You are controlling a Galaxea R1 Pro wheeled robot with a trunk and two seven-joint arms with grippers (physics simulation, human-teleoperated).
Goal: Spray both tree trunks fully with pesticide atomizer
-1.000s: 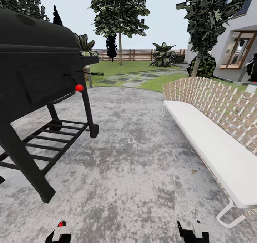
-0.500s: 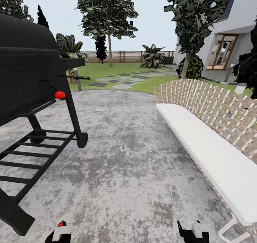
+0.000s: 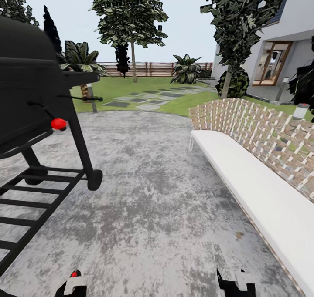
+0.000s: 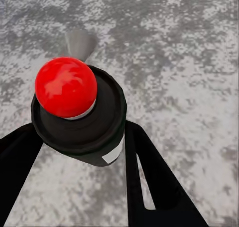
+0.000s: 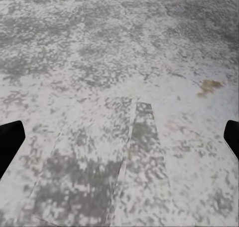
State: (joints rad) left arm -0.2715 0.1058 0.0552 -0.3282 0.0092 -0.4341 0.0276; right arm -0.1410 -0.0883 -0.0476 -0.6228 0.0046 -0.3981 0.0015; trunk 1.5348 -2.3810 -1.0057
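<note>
The left gripper (image 4: 79, 152) had its jaws clenched on the atomizer (image 4: 79, 112) above the grey paving (image 3: 165, 192), while the right gripper (image 5: 119, 137) held its jaws released.

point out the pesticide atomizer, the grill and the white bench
pesticide atomizer (image 4: 65, 86): left wrist view, on its red tip
grill (image 3: 26, 83): head view, on its black body
white bench (image 3: 244, 175): head view, on the seat cushion

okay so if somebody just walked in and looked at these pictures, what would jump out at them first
The big black barbecue grill looming at the left of the head view, with its red knob, opposite a long white bench with a woven back on the right. In the left wrist view, the left gripper holds the pesticide atomizer, red tip up. Beyond the grey paving, two trees stand on the lawn.
</note>
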